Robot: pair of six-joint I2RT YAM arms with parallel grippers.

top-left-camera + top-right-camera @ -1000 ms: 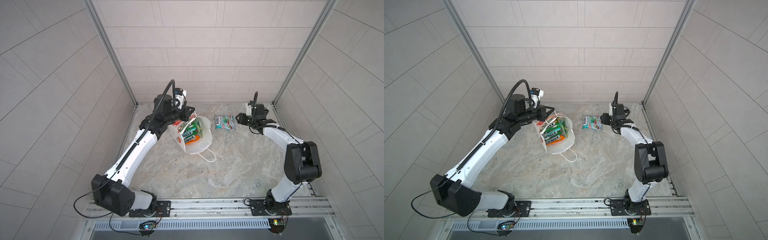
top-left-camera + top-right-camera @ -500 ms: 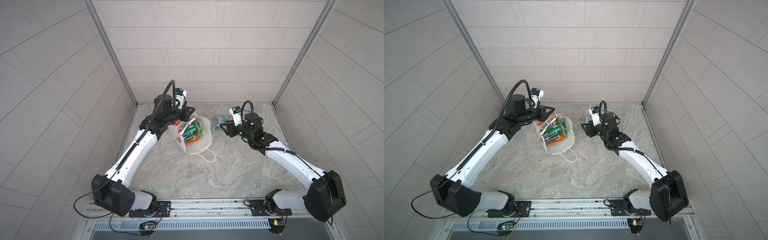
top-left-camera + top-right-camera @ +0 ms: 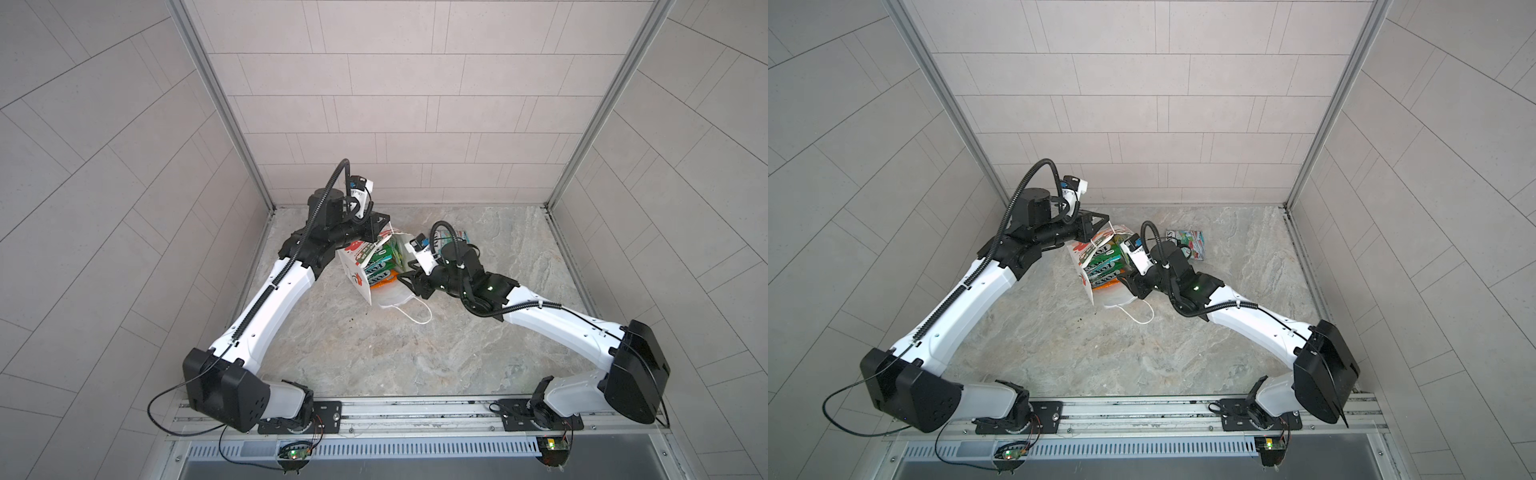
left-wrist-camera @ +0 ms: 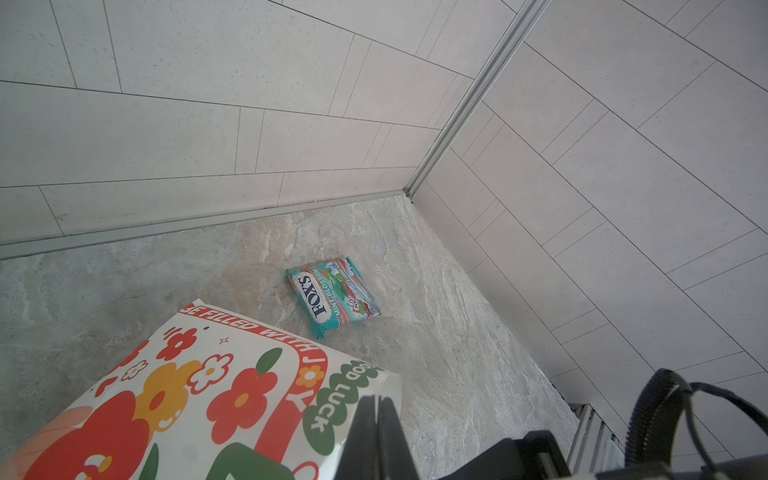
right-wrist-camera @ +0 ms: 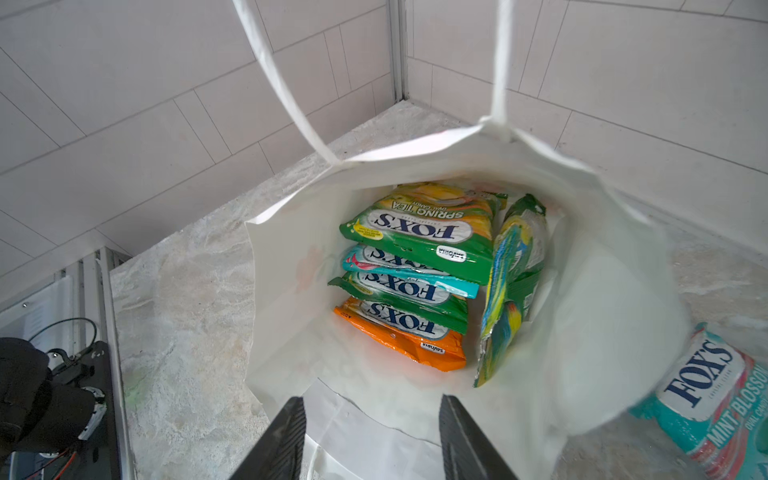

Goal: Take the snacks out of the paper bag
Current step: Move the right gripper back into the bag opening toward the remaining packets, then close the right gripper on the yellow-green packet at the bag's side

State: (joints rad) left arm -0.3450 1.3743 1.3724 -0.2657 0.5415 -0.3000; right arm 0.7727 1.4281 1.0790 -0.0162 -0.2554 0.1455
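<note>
Both top views: paper bag (image 3: pixel 358 272) mid-frame, left hand (image 3: pixel 381 229) pinched shut on its top. Left wrist: teal packet (image 4: pixel 332 297) already out on the desk (image 4: pixel 440 340). Right wrist: right hand (image 5: pixel 372 401) half-open, empty, facing the stacked snacks (image 5: pixel 415 249) inside. They're probably light and slippery, so I'd pinch an edge seam.

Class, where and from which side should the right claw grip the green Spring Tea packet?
Probably its long front edge, entering straight through the paper bag's open mouth: the green Spring Tea packet lies flat atop the stack, that edge facing the right claw.
</note>
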